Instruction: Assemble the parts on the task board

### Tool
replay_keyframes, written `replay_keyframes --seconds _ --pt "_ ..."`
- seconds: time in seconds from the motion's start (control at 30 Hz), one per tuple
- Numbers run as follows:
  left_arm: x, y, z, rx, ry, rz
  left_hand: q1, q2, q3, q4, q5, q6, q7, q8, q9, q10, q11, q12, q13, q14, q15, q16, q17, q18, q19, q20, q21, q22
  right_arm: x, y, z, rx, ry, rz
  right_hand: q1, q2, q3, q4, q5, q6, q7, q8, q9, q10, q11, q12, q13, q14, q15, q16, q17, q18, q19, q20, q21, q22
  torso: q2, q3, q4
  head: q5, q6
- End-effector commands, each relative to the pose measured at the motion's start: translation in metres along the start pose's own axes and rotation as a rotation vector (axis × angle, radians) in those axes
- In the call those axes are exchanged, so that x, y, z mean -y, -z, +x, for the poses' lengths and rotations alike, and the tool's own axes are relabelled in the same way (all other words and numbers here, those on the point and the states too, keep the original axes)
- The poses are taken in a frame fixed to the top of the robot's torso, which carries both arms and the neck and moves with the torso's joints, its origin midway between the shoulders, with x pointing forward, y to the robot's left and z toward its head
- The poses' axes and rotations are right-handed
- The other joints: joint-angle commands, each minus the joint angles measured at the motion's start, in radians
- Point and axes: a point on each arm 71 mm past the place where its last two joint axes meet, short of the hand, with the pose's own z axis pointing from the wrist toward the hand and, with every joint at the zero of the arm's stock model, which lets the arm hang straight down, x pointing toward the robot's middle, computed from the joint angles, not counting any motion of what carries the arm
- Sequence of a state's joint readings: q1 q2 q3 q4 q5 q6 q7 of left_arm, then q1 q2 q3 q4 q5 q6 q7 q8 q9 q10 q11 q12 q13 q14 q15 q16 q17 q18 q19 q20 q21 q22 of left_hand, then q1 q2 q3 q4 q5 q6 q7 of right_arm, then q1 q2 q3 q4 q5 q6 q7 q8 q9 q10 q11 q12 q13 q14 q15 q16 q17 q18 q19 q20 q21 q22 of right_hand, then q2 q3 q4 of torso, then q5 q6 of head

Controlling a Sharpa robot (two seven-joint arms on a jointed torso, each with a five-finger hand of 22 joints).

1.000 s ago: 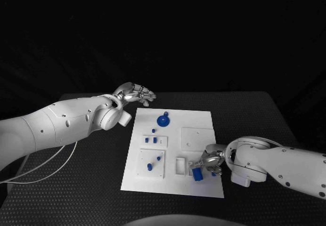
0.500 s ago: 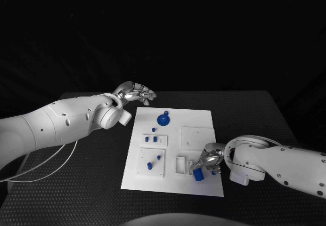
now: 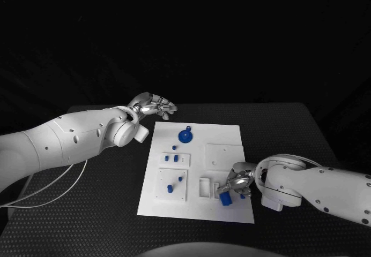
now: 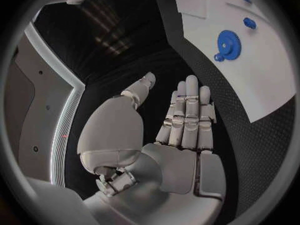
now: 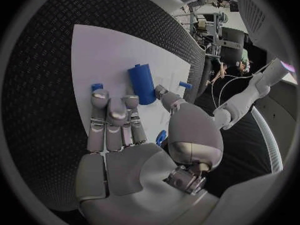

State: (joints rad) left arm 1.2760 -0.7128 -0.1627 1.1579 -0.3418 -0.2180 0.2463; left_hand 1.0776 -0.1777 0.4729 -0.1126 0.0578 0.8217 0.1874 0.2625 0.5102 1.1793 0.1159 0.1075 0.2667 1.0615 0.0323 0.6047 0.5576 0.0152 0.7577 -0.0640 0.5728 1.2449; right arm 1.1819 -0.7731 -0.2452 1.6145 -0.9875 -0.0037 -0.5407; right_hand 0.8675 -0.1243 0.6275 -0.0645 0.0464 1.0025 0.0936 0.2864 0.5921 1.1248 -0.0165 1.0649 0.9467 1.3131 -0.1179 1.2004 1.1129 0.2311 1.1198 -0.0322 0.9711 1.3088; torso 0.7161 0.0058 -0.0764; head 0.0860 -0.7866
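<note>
At the five o'clock corner of the white rectangular task board (image 3: pixel 224 139), the right silver hand (image 3: pixel 238 186) hovered with its palm over the plate, fingers extended and apart, holding a blue cylinder between thumb and fingers. Just beside its fingertips was this short blue plastic cylinder (image 5: pixel 142 84) — held above the board, its long axis running roughly parallel to those fingers; in the head view the same piece (image 3: pixel 225 198) sat at about seven o'clock from the hand. A small blue peg (image 5: pixel 97 87) stood at the tip of one finger, whether touching I could not tell.

Off the board's eleven o'clock corner, the left silver hand (image 3: pixel 155 105) hung above the black textured table (image 3: pixel 93 214) — fingers straight and side by side, thumb apart, grasping nothing. A flat blue toothed gear (image 3: pixel 186 137) lay toward the board's twelve o'clock end, with several smaller blue pieces (image 3: pixel 176 158) standing in raised white plates at its nine and seven o'clock.
</note>
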Motion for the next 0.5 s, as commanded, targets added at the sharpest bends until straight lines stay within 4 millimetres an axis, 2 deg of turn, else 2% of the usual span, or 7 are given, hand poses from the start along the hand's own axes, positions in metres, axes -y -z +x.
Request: replay_keyframes --seconds 0.03,0.07,0.17,0.3,0.37,0.5 --pt "0.001 0.0 0.001 -0.008 0.007 0.005 -0.003 0.01 0.0 0.008 -0.001 -0.002 -0.001 0.005 -0.001 -0.006 -0.002 0.004 -0.001 -0.003 0.004 -0.005 0.002 0.007 -0.005 0.002 -0.005 0.002 0.007 0.004 0.003 -0.02 -0.062 0.023 -0.021 0.02 0.144 -0.089 0.007 0.013 -0.001 0.004 -0.003 0.01 -0.002 -0.006 0.001 0.006 -0.005 0.001 0.0 0.031 0.0 0.008 0.003 0.007 0.0 -0.0002 -0.0003 0.0 0.003" --pt "0.001 0.0 0.0 -0.007 0.007 0.004 -0.003 0.01 0.0 0.008 -0.001 -0.002 -0.001 0.005 -0.001 -0.006 -0.002 0.004 -0.001 -0.003 0.004 -0.005 0.002 0.007 -0.005 0.002 -0.005 0.002 0.006 0.006 0.001 -0.028 -0.079 0.02 -0.039 0.018 0.163 -0.074 0.007 0.016 -0.002 0.002 -0.004 0.011 -0.003 -0.007 0.001 0.006 -0.005 0.0 0.0 0.031 0.0 0.009 0.003 0.006 0.0 -0.0003 -0.0002 0.001 0.003" --pt "0.0 0.0 0.0 -0.005 0.006 0.003 -0.003 0.011 0.0 0.008 -0.001 -0.002 -0.001 0.005 -0.001 -0.006 -0.002 0.004 -0.001 -0.003 0.004 -0.005 0.002 0.007 -0.005 0.002 -0.005 0.002 0.003 0.009 -0.004 -0.017 -0.082 0.013 -0.078 0.023 0.182 -0.089 0.01 0.024 -0.003 0.001 -0.006 0.013 -0.005 -0.009 0.004 0.007 -0.006 0.001 0.001 0.031 0.002 0.008 0.008 0.009 0.0 0.0001 -0.0006 0.0 0.005" --pt "0.0 0.0 -0.001 -0.004 0.006 0.002 -0.003 0.012 0.0 0.009 -0.001 -0.002 -0.001 0.006 -0.002 -0.006 -0.002 0.004 -0.001 -0.003 0.005 -0.006 0.002 0.007 -0.005 0.002 -0.005 0.002 0.003 0.015 -0.009 -0.034 -0.122 0.009 -0.087 0.021 0.191 -0.096 0.011 0.032 -0.005 0.003 -0.006 0.015 -0.006 -0.01 0.005 0.008 -0.007 0.001 0.001 0.031 0.003 0.007 0.01 0.009 0.0 0.0001 -0.0003 0.0 0.007" --pt "0.0 0.0 -0.002 -0.003 0.006 0.001 -0.004 0.012 0.0 0.01 0.0 -0.002 -0.001 0.006 -0.002 -0.006 -0.002 0.004 -0.001 -0.003 0.005 -0.006 0.002 0.007 -0.005 0.002 -0.005 0.002 0.002 0.018 -0.013 -0.036 -0.134 0.006 -0.095 0.008 0.191 -0.103 0.019 0.032 -0.005 0.001 -0.007 0.015 -0.006 -0.011 0.005 0.009 -0.008 0.001 0.001 0.031 0.004 0.007 0.011 0.009 0.001 0.0002 -0.0005 -0.001 0.007" --pt "0.0 0.0 -0.002 -0.003 0.005 0.001 -0.004 0.012 0.0 0.01 0.0 -0.002 -0.001 0.006 -0.002 -0.006 -0.002 0.005 -0.001 -0.003 0.005 -0.006 0.003 0.007 -0.005 0.002 -0.006 0.003 -0.002 0.023 -0.024 -0.017 -0.14 0.006 -0.106 0.005 0.186 -0.105 0.031 0.033 -0.005 0.0 -0.008 0.016 -0.006 -0.011 0.006 0.01 -0.007 0.001 0.002 0.031 0.005 0.006 0.013 0.009 0.0 -0.0014 -0.0015 -0.003 0.009"
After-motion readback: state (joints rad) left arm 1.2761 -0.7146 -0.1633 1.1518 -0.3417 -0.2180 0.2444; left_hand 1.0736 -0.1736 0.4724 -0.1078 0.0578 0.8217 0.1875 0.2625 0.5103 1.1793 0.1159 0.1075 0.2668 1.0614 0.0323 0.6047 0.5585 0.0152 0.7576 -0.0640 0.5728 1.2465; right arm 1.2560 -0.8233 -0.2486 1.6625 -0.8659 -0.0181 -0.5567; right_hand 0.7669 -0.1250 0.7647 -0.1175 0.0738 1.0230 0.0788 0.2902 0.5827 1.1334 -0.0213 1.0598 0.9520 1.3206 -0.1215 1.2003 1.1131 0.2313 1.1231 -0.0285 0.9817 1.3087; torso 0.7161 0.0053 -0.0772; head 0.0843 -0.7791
